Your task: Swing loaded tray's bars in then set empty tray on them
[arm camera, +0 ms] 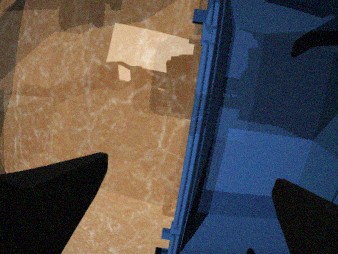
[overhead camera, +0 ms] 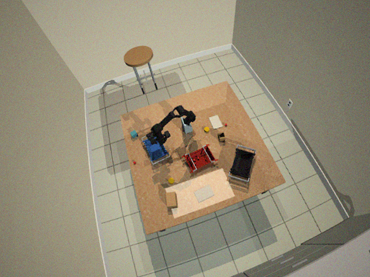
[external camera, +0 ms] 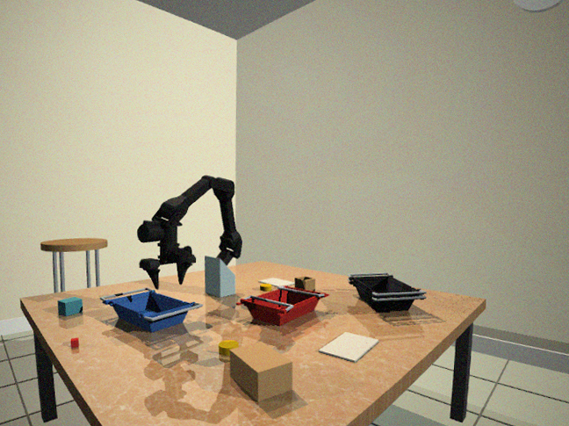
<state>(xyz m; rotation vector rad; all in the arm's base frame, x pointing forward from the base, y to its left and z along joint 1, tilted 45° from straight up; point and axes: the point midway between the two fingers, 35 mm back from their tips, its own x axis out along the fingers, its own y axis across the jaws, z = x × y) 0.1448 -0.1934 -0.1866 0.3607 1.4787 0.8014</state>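
Note:
The loaded red tray (overhead camera: 199,158) (external camera: 277,316) stands mid-table with its two grey wire bars (external camera: 272,301) lying in across its top. The empty blue tray (overhead camera: 156,151) (external camera: 141,319) (arm camera: 266,158) lies to its left, with its own bars (external camera: 172,312) out at its ends. My gripper (overhead camera: 153,139) (external camera: 169,277) (arm camera: 192,175) is open and empty. It hangs a little above the blue tray's far end, and in the wrist view its fingers straddle the tray's long rim. The blocks in the red tray are hidden in the exterior view.
A black tray (overhead camera: 242,163) (external camera: 385,291) stands at the right. A grey-blue wedge (external camera: 219,276) stands between the blue and red trays. A cardboard box (external camera: 260,371), a yellow disc (external camera: 228,345), a white plate (external camera: 348,346), a teal cube (external camera: 69,306) and a small red cube (external camera: 74,342) lie around.

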